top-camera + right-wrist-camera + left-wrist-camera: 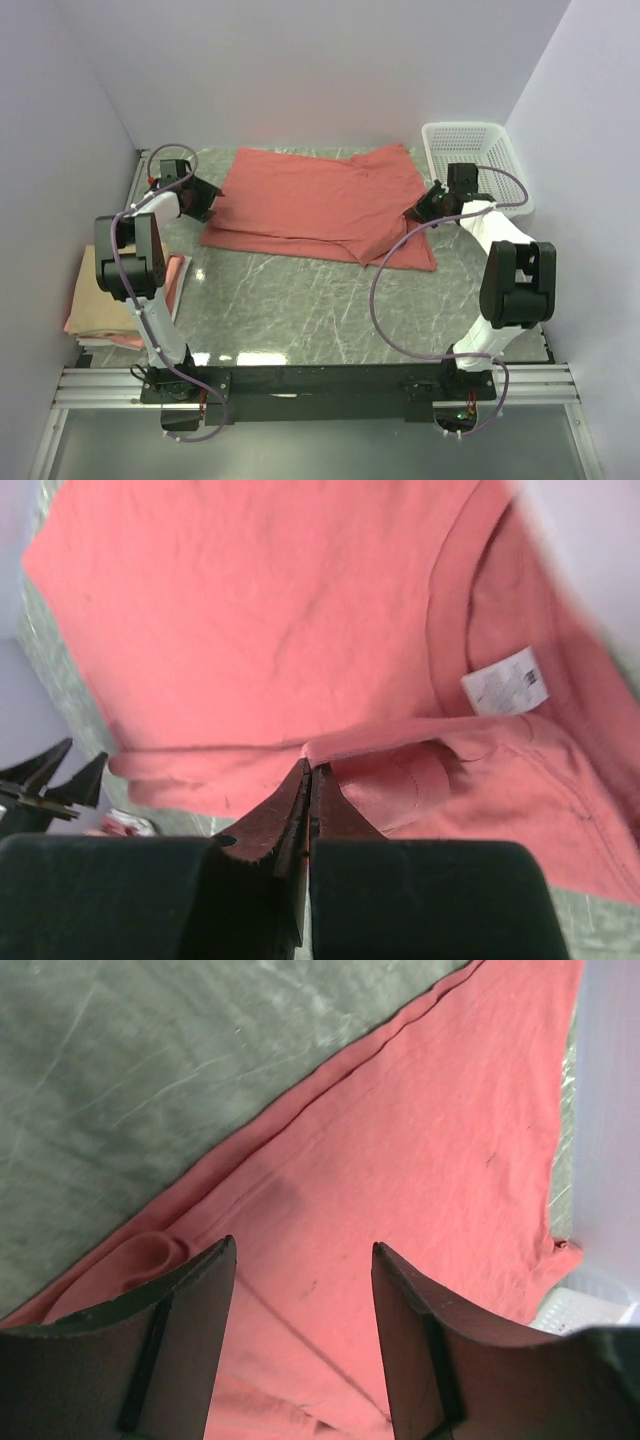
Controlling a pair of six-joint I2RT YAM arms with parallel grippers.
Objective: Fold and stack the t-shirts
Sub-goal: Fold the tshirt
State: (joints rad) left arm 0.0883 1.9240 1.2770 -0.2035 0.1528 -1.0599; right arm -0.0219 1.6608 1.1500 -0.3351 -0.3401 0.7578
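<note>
A salmon-red t-shirt [320, 195] lies spread across the far half of the table, its near side doubled over into layers. My left gripper [205, 200] hovers over the shirt's left edge, jaws open with only cloth [420, 1140] below them and nothing between the fingers [303, 1245]. My right gripper [418, 210] is at the shirt's right side. It is shut [310, 768], pinching a raised fold of the salmon-red cloth [250, 610] near the collar and white label [505, 680]. A folded tan-beige t-shirt [105, 285] rests on a pink t-shirt [177, 275] at the table's left edge.
A white mesh basket [475, 160] stands at the back right, close behind the right arm, and its corner [590, 1305] shows in the left wrist view. White walls close in the left, right and far sides. The green marble tabletop [300, 310] lies between the shirt and the arm bases.
</note>
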